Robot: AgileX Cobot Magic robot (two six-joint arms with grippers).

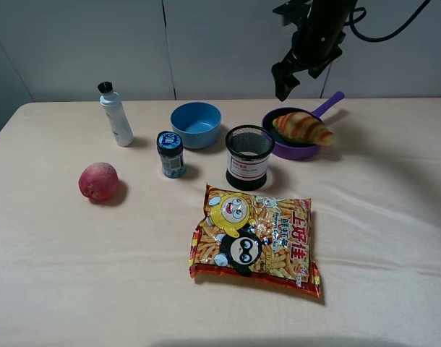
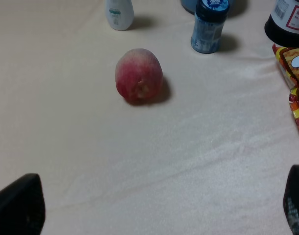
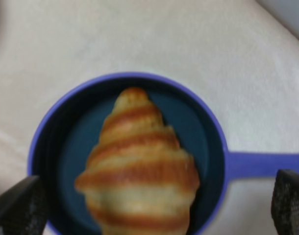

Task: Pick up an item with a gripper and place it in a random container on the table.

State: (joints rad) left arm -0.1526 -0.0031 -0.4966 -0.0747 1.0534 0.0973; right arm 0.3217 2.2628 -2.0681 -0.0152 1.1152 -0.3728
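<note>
The golden-brown striped croissant (image 1: 302, 127) lies in the small purple frying pan (image 1: 293, 150) at the back right of the beige table (image 1: 394, 238), one tip over the pan's rim. My right gripper (image 1: 300, 72) hangs above the pan, open and empty. The right wrist view shows the croissant (image 3: 139, 166) resting in the pan (image 3: 46, 132) between the spread fingertips (image 3: 17, 208), with the purple handle (image 3: 257, 164) to one side. My left gripper (image 2: 161, 210) is open and empty over bare cloth; it is out of the exterior view.
A black mesh cup (image 1: 249, 156) stands beside the pan, a blue bowl (image 1: 196, 123) behind it. A small blue jar (image 1: 170, 153), a white bottle (image 1: 116, 114) and a red-pink peach (image 1: 98, 181) are on the left. An orange snack bag (image 1: 255, 238) lies front centre.
</note>
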